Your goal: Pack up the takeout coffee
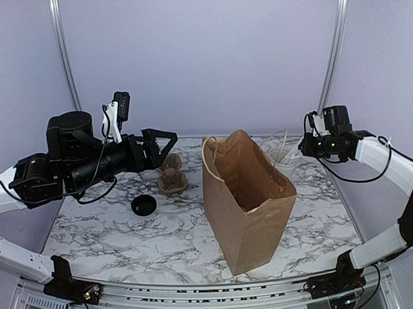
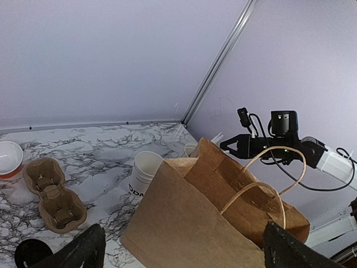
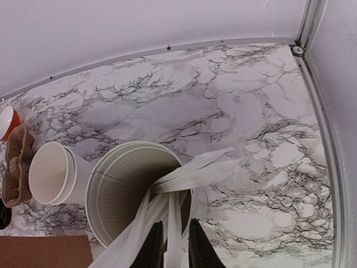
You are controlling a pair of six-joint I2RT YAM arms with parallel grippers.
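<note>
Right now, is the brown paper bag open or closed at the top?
Open. The paper bag stands upright, and the top view looks through its wide mouth inside.

My gripper (image 3: 175, 224) sits at the bottom centre of the frame, its dark fingers (image 3: 152, 248) close together with a white stick (image 3: 174, 209) pinched between them. That stick comes out of a ribbed white tumbler (image 3: 120, 190) just below centre, where other white strips lean to the right. Just left of the tumbler sits a lidless cup (image 3: 53, 173). A brown carrier (image 3: 15, 167) lies at the left edge and a bag (image 3: 44, 252) corner at lower left, all on the marble table (image 3: 251, 100)
</note>
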